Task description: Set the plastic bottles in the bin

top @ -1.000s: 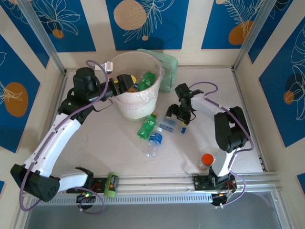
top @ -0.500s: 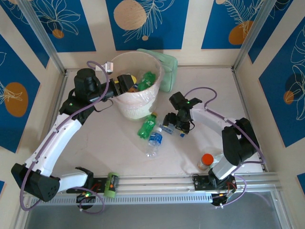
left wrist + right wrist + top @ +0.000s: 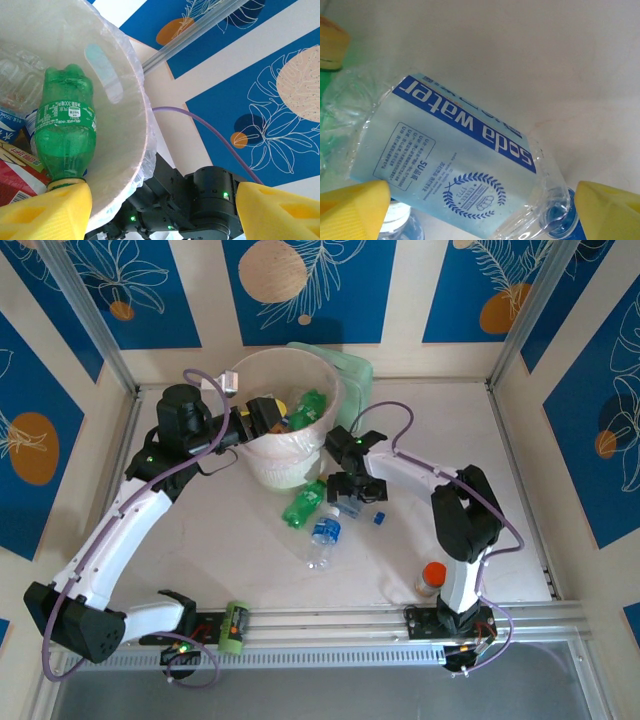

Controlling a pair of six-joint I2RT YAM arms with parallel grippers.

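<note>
A jar with an orange cap (image 3: 432,578) stands upright on the pale table (image 3: 200,540), near its front right edge. A pale green flat box (image 3: 356,381) rests at the back against the wall. Blue wall panels (image 3: 300,285) carry white leaf drawings and orange and beige circles.

Blue leaf-print wall panels (image 3: 350,300) w/ cream strips (image 3: 200,300); pale table (image 3: 520,470)
</note>
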